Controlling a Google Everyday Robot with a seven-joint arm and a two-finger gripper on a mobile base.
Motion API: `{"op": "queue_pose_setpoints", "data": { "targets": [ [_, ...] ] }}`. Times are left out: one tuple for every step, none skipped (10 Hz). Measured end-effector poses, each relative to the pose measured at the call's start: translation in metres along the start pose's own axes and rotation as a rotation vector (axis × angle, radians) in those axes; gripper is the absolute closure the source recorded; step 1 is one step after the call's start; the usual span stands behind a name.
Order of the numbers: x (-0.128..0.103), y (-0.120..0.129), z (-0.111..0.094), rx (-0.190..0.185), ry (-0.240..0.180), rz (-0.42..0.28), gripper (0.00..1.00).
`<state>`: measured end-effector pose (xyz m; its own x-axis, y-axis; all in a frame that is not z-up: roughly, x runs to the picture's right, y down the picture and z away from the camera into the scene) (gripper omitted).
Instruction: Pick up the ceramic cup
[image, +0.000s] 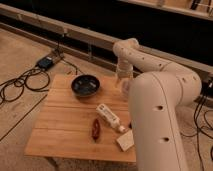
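Hanging over the table's (65, 125) far right edge, the gripper (121, 79) (grip state impossible to tell) sits just above the ceramic cup (125, 90), right of the dark bowl (85, 85).

readable text: none | label on bottle (109, 116), camera-side of my gripper (123, 86): illegible | my gripper: at far edge of table (65, 125)

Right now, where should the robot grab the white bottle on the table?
The white bottle lies flat, long and slim, so take its middle from straight above, squeezing across the narrow width. The gripper hangs at the far edge of the table, beside the dark bowl.
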<state>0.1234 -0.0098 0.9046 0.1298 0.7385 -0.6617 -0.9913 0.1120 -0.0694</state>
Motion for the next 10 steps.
{"op": "queue_pose_setpoints", "data": {
  "targets": [
    [0.001, 0.001, 0.007, -0.008, 0.007, -0.002, 0.35],
    [0.002, 0.005, 0.02, -0.016, 0.017, -0.008, 0.35],
    [0.002, 0.007, 0.028, -0.018, 0.021, -0.012, 0.39],
    [0.002, 0.008, 0.033, -0.012, 0.022, -0.018, 0.48],
    [0.001, 0.011, 0.035, -0.006, 0.02, -0.024, 0.57],
    [0.0, 0.014, 0.036, -0.004, 0.02, -0.029, 0.7],
    [0.0, 0.014, 0.034, -0.001, 0.02, -0.033, 0.78],
    [0.002, 0.016, 0.032, -0.002, 0.022, -0.036, 0.86],
    [0.004, 0.018, 0.027, -0.002, 0.028, -0.042, 0.95],
    [0.007, 0.021, 0.019, 0.003, 0.027, -0.055, 1.0]
  ]
}}
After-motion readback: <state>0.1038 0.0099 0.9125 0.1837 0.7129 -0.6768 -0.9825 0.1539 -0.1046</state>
